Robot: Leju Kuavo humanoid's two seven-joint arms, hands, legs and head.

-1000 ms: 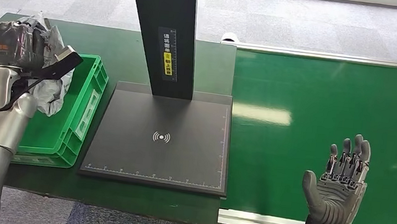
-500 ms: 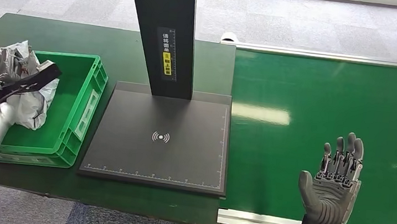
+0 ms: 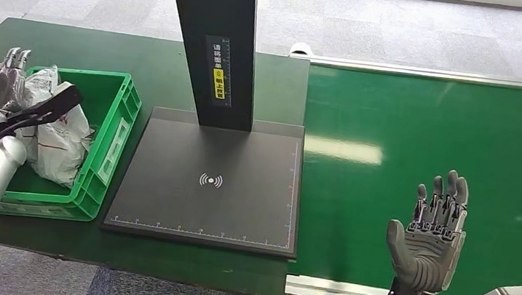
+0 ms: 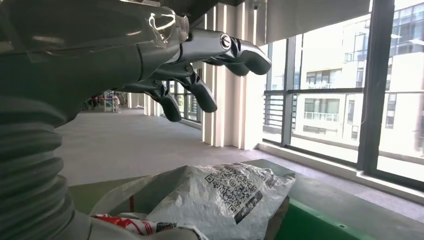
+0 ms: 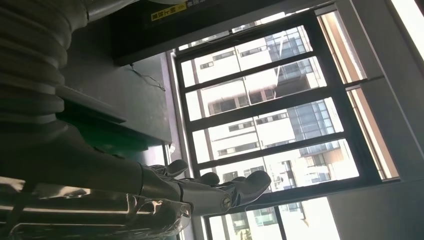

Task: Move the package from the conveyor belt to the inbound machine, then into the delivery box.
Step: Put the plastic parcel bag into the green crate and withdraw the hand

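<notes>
While a second ago our left hand (image 3: 3, 80) was carrying the package (image 3: 55, 129) high above the desk (image 3: 150, 59), we are now seeing, from the head view, the package lying in the green delivery box (image 3: 110, 128), with our fingers (image 3: 15, 57) spreading apart behind it. Our right hand (image 3: 430, 242) is hovering over the conveyor belt (image 3: 436, 129), fingers wide, holding nothing. From the left wrist view, our fingers (image 4: 200, 92) are hanging open above the package (image 4: 220, 192), not touching it.
</notes>
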